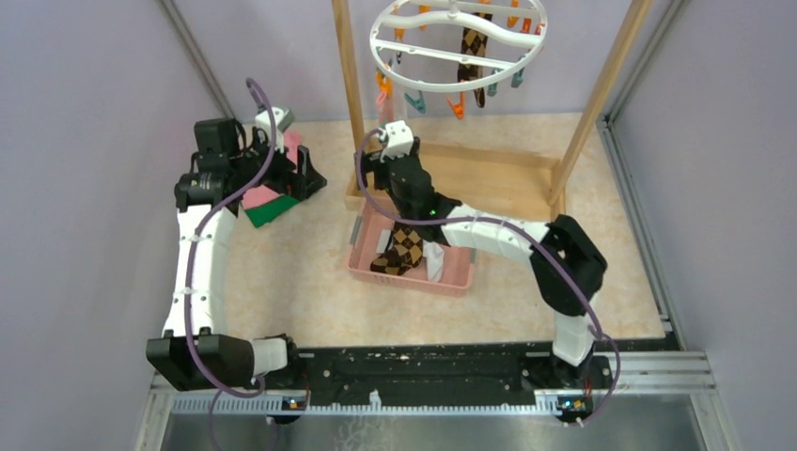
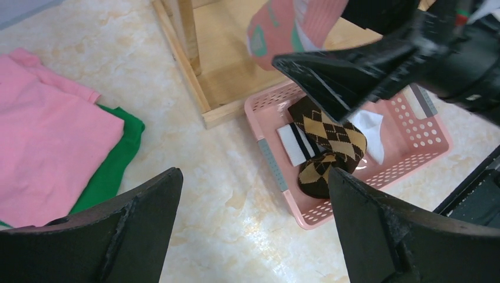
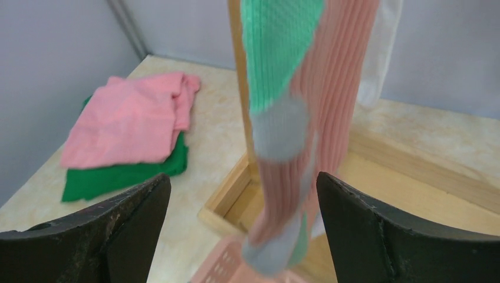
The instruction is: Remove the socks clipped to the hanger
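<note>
- Right gripper (image 3: pixel 243 180): jaws spread wide, gripping nothing. It sits above the far rim of the pink basket (image 1: pixel 414 280), pointed about level toward the hanger.
- A pink sock (image 3: pixel 306 118) with teal and grey patches hangs between the spread fingers. It is blurred, and I cannot tell whether it touches either one. Its top is cut off in the right wrist view.
- Left gripper (image 2: pixel 255 174): jaws fully apart and empty, well left of the basket, above the folded pink cloth (image 2: pixel 47 141) and green cloth (image 2: pixel 109 171).
- Inside the basket: an argyle sock (image 2: pixel 330 141), brown and tan, draped over a white sock with a dark-striped cuff (image 2: pixel 295 144). Another white piece (image 2: pixel 371 127) lies partly under it, kind unclear.
- The right arm (image 2: pixel 354 71) blocks the far right part of the basket in the left wrist view.
- White ring hanger (image 1: pixel 376 42): high beyond the basket, inside the wooden frame (image 1: pixel 352 94), its top edge cropped.
- One argyle sock on the hanger (image 1: pixel 470 52) dangles through the ring; its clip is hidden.
- Teal clips (image 1: pixel 414 101) and orange clips (image 1: pixel 457 108) hang from the near rim. They are too small to tell whether they are open or shut.
</note>
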`<state>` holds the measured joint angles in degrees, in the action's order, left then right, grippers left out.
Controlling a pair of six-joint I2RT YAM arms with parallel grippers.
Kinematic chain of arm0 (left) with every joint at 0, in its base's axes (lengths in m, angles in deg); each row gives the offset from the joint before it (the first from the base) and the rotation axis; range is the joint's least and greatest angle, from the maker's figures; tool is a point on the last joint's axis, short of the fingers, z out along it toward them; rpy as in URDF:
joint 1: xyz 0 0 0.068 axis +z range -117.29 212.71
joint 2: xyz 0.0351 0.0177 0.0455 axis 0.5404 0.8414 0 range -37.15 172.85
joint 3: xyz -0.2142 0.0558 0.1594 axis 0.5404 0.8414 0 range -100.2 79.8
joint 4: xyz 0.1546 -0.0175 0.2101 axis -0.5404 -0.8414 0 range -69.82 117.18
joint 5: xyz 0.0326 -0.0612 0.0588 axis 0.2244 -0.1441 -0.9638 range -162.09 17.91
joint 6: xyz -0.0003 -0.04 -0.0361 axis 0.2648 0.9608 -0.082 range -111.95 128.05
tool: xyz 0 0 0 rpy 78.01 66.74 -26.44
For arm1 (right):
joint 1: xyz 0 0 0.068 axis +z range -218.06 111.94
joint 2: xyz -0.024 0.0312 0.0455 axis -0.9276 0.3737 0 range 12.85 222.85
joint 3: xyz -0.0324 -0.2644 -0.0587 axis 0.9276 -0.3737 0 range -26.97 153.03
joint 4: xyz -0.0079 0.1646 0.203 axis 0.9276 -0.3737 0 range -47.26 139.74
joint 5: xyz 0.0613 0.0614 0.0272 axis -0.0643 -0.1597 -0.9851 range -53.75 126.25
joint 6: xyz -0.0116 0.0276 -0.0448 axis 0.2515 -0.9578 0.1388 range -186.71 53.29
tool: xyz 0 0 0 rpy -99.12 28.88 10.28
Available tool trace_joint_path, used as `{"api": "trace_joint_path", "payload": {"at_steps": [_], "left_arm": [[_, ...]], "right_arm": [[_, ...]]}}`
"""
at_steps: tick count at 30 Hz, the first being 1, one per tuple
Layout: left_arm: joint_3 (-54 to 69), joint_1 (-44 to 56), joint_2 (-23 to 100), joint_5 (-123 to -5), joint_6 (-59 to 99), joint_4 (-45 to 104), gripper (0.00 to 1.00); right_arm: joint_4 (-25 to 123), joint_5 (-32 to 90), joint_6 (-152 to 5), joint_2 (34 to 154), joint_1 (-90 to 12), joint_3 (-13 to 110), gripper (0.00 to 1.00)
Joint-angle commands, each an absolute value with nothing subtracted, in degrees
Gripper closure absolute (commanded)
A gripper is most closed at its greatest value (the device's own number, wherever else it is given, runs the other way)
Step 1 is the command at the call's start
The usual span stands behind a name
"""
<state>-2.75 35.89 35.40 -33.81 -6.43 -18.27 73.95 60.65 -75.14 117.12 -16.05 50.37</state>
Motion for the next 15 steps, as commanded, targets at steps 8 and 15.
{"api": "trace_joint_path", "payload": {"at_steps": [8,15], "left_arm": [[-3.91,39.17,34.15,-26.68,-5.89,-17.64,0.01],[0.55,39.09,31.72,-22.63,-4.11,-12.6,0.15]], "right_arm": [[79.68,70.86,-71.61,116.57,-16.09,55.96,0.88],[77.63,58.24,-80.41,102.99,-19.41,44.03,1.0]]}}
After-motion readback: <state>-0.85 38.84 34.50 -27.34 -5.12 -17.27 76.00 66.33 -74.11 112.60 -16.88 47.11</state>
